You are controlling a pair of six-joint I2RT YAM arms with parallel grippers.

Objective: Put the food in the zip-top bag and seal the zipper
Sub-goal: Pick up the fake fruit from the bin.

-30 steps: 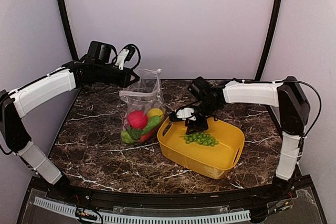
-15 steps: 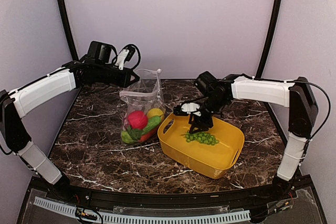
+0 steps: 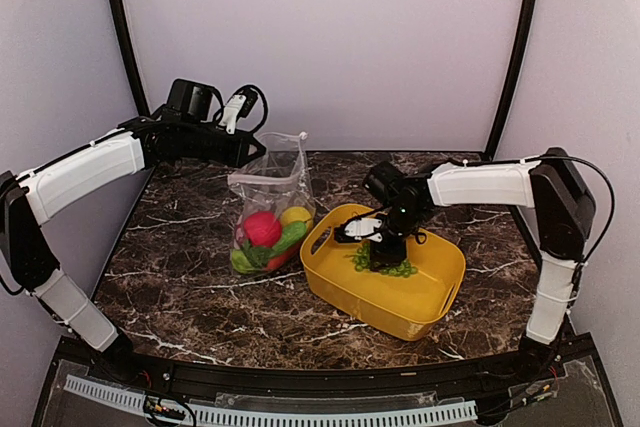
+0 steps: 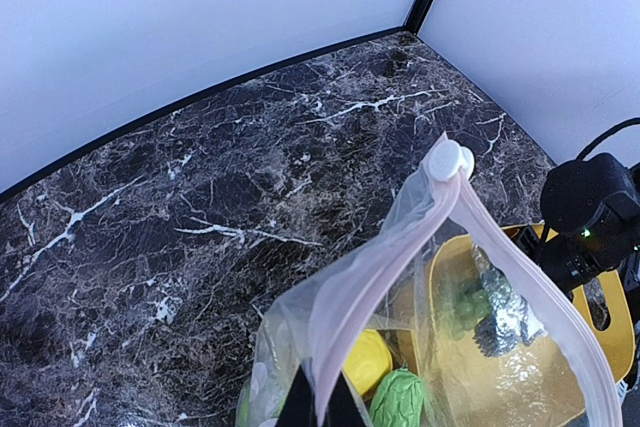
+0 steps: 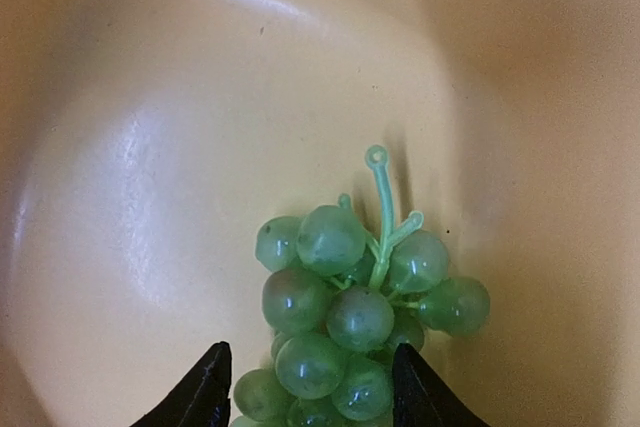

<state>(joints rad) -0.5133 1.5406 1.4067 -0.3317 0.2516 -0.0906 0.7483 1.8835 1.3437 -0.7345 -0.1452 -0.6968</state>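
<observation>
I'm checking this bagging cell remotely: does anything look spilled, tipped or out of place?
Nothing stands out. The clear dotted zip-top bag hangs upright from the left gripper, toy food inside. The green plastic grape bunch lies in the yellow plastic basket, between the open fingers of the right gripper.

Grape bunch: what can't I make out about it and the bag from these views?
- Right wrist: lower grape bunch cut off by the bottom edge; finger contact unclear.
- Top external: right gripper covers most of it.
- Left wrist: contents of the zip-top bag cut off at the bottom edge.
</observation>
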